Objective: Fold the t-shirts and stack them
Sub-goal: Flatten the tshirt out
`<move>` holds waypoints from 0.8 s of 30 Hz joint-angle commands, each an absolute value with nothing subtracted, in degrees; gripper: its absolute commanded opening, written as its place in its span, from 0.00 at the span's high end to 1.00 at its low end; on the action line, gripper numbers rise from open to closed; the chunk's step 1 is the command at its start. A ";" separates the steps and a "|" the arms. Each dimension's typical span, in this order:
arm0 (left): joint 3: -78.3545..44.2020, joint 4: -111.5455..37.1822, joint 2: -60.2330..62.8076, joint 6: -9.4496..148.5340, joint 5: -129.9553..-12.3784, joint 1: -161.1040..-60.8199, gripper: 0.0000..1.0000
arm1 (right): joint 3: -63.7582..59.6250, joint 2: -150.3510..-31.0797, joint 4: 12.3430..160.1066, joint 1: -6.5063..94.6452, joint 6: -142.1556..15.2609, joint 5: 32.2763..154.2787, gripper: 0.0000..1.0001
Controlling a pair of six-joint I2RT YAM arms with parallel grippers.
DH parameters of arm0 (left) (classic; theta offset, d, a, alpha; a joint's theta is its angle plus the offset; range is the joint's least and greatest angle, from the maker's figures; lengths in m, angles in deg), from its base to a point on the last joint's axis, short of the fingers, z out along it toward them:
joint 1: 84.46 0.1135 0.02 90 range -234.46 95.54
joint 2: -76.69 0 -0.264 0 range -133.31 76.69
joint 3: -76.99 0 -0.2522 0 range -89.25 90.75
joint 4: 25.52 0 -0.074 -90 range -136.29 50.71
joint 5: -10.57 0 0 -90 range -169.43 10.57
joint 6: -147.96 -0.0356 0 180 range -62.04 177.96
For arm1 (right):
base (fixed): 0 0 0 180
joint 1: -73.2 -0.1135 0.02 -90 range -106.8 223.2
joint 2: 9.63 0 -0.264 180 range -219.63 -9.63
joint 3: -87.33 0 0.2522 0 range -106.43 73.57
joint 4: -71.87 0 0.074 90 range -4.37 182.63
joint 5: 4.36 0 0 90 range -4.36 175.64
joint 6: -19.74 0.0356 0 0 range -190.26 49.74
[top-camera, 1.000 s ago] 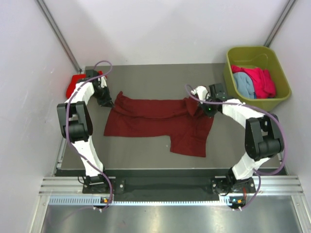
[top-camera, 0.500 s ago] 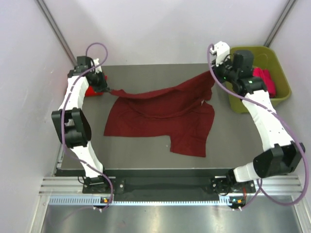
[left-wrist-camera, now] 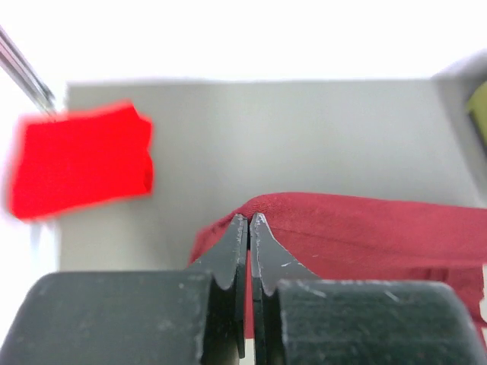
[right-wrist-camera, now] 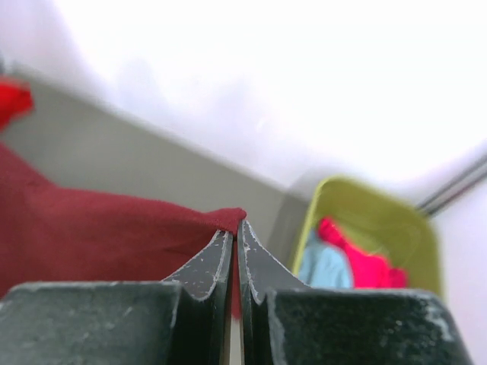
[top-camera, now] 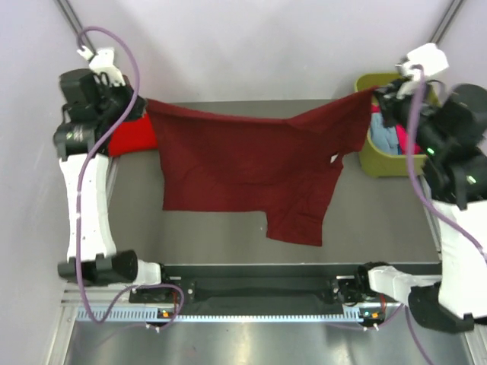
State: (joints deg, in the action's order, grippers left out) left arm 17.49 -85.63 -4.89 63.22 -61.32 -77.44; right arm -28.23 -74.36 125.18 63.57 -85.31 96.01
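A dark maroon t-shirt [top-camera: 243, 167] hangs stretched between my two raised arms, its lower part draped on the table. My left gripper [top-camera: 144, 105] is shut on the shirt's left top corner [left-wrist-camera: 259, 207]. My right gripper [top-camera: 374, 93] is shut on the right top corner [right-wrist-camera: 224, 219]. A folded bright red t-shirt [top-camera: 131, 138] lies at the table's far left, also seen in the left wrist view [left-wrist-camera: 80, 160]. Pink [right-wrist-camera: 365, 262] and light blue [right-wrist-camera: 323, 266] shirts lie in the tub.
An olive-green plastic tub [top-camera: 373, 152] stands at the back right, partly behind my right arm. The grey table [top-camera: 228, 236] has a metal rail along its near edge. White walls close in at the back and both sides.
Both arms have risen and spread outward, lifting the maroon shirt's top edge off the table and pulling it taut. The shirt's upper half now hangs spread in the air.
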 commanded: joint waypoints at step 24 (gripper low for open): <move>31.96 -79.01 14.82 54.45 -74.68 -77.17 1.00 | -57.58 -59.38 127.82 72.67 -92.75 81.51 1.00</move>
